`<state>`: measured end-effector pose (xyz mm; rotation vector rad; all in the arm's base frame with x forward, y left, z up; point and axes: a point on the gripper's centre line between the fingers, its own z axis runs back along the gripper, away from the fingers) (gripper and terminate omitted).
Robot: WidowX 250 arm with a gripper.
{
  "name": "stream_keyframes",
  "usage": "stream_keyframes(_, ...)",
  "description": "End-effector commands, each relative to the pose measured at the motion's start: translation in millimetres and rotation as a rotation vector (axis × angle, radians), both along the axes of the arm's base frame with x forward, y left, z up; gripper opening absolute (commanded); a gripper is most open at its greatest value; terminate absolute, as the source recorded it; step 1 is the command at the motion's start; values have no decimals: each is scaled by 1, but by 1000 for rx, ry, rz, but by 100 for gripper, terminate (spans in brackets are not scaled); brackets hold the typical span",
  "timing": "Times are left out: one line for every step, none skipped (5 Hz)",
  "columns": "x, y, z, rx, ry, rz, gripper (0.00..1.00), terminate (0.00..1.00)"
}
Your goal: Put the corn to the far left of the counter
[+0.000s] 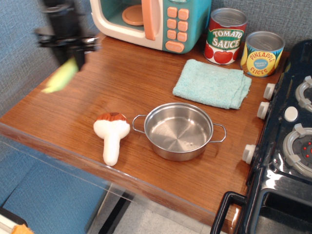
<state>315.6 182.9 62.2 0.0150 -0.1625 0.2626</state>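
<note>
The corn (60, 78), a small pale yellow-green cob, hangs tilted in my gripper (71, 59) above the far left part of the brown wood counter (122, 83). The gripper is motion-blurred, its fingers shut on the cob's upper end, with the tapered tip pointing down-left. The cob is lifted off the counter surface, near the left edge by the grey wall.
A white mushroom toy with a brown cap (112, 134) and a steel pan (179, 130) lie near the front edge. A teal cloth (212, 83), two cans (225, 36) (263, 53) and a toy microwave (156, 22) stand behind. A black stove (287, 146) is at the right.
</note>
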Motion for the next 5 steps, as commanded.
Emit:
stream_keyframes(-29,29,0,122,-55,-123,0,0)
stream_keyframes(-25,29,-15,144,-69,-152,0,0)
stream_keyframes(-17,27,-27,143,-64,-173,0,0)
stream_keyframes(-15,28,-29,143,-64,-174,0,0)
stream_keyframes(-16,25,-26,141,-53,-196,100,0)
